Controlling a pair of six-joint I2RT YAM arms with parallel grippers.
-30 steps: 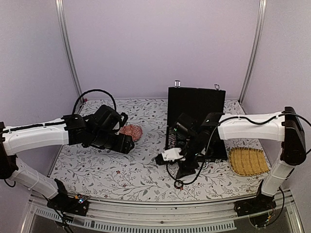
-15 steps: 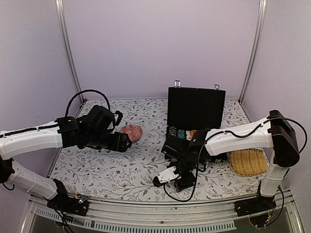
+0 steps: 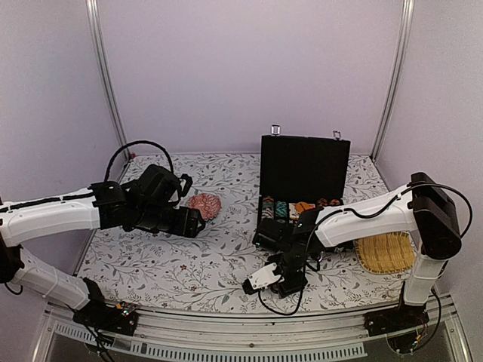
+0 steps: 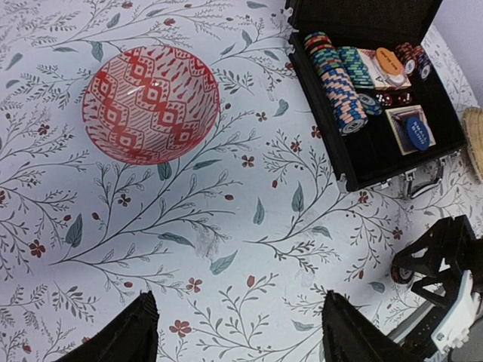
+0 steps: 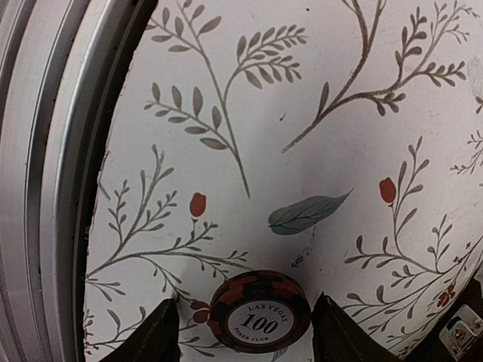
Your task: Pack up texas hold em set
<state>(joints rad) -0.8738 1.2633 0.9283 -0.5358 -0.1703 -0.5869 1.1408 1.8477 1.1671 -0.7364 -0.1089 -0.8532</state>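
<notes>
The black briefcase (image 3: 303, 164) stands open at the back right, lid upright. It also shows in the left wrist view (image 4: 364, 162), holding rows of poker chips (image 4: 336, 81), an orange disc (image 4: 389, 59) and a card deck (image 4: 372, 69). One loose black-and-red "100" chip (image 5: 260, 311) lies flat on the table by the front edge. My right gripper (image 5: 243, 320) is open, low over it, one finger on each side without touching. In the top view the right gripper (image 3: 283, 286) hides that chip. My left gripper (image 4: 238, 339) is open and empty above the bare tablecloth (image 3: 195, 225).
A red patterned bowl (image 4: 151, 104) sits left of the case (image 3: 204, 205). A yellow woven tray (image 3: 385, 251) lies at the right. The table's metal front rail (image 5: 45, 151) runs close beside the loose chip.
My right arm has swung from in front of the case down to the table's front edge and lowered over the loose chip. My left arm has hardly moved.
</notes>
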